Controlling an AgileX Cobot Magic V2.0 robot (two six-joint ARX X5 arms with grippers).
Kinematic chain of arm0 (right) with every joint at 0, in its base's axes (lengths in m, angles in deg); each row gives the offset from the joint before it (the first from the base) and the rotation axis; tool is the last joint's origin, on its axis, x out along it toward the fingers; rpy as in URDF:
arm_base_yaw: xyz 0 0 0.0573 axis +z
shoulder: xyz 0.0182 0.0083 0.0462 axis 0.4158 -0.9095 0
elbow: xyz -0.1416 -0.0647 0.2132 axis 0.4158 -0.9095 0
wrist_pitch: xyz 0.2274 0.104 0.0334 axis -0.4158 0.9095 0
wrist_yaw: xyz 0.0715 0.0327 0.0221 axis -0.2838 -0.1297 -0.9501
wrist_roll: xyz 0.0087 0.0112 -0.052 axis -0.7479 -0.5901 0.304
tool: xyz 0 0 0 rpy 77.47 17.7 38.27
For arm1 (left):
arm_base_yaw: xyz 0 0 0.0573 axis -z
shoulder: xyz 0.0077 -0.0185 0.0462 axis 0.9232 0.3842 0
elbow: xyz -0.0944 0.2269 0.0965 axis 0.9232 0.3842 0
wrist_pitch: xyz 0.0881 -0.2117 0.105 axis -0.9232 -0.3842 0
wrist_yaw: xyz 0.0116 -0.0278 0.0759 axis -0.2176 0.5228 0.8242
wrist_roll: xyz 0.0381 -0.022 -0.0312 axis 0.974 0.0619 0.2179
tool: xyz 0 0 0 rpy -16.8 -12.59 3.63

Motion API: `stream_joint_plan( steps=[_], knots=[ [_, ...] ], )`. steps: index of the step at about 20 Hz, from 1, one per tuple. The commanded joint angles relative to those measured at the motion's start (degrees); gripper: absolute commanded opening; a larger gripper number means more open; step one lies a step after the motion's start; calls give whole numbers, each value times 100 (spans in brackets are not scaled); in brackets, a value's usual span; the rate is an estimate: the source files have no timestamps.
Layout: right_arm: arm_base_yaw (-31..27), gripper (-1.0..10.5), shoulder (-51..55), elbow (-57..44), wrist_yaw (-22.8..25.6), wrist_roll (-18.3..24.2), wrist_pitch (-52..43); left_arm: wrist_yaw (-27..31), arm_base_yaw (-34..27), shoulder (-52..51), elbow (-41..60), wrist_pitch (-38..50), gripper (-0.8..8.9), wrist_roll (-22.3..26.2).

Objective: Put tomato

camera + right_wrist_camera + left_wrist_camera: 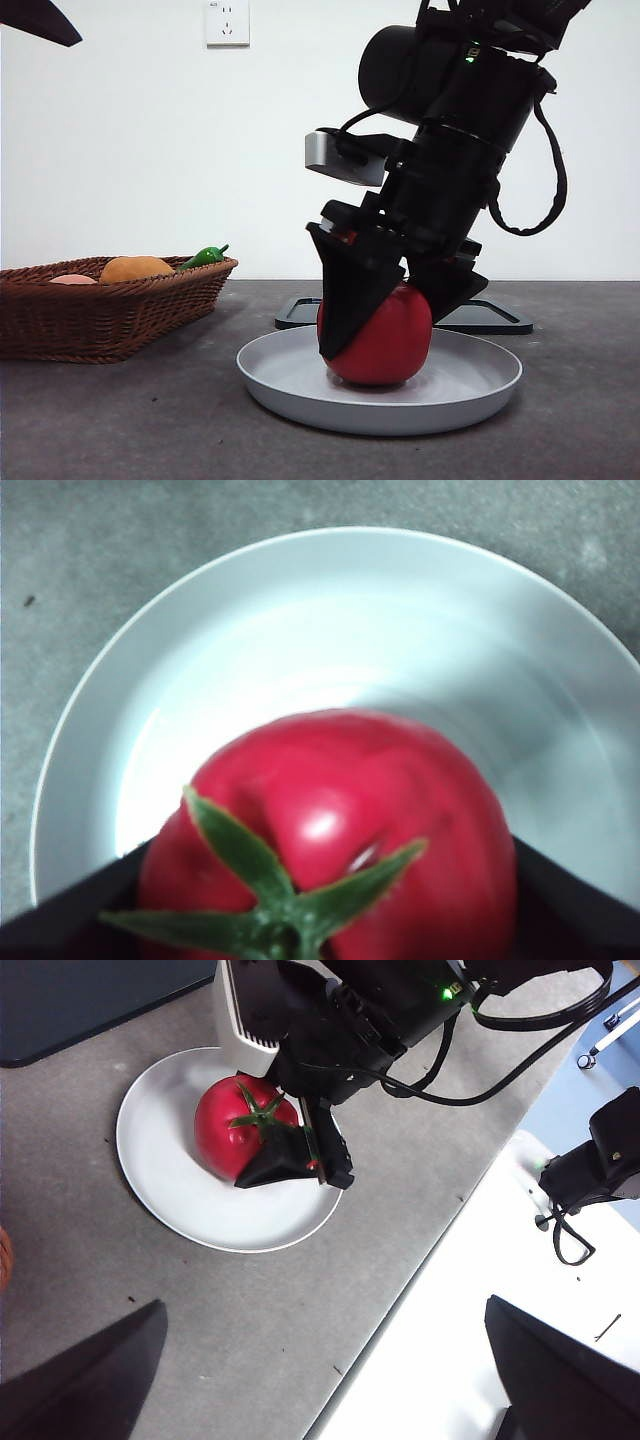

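Note:
The red tomato with a green stem rests upright in the white round plate at the middle of the table. My right gripper comes down from above, and its two black jaws close on the tomato's sides. The right wrist view shows the tomato between the jaws over the plate. The left wrist view shows the tomato and the plate from a distance. My left gripper waits high off the table, open and empty.
A wicker basket stands at the left with an orange fruit and a small green pepper in it. A flat black tray lies behind the plate. The table's edge runs near the plate.

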Motion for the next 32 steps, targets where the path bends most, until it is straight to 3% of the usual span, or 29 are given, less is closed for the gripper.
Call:
stream_joint_plan(
  steps=[1, 5, 8, 13, 20, 25, 32],
  knots=[
    [61, 184, -59, 111, -2, -15, 55, -28, 28, 33, -129, 42, 498, 28],
    [48, 180, 382, 212, 31, -20, 79, -28, 28, 33, -129, 42, 498, 31],
    [-94, 180, 640, 586, 494, -13, 76, -28, 28, 33, -129, 42, 498, 28],
    [-699, 180, 498, 1220, 605, -17, -612, -28, 28, 33, -129, 35, 498, 26],
    [-1469, 180, -874, 2319, 437, -15, -953, -28, 28, 33, -129, 35, 499, 26],
    [-1635, 180, -1867, 2865, 433, 17, -957, -28, 28, 33, -129, 33, 499, 26],
    [-1731, 181, -2415, 2920, 428, 31, -1110, -28, 28, 33, -129, 26, 499, 26]
  ],
)
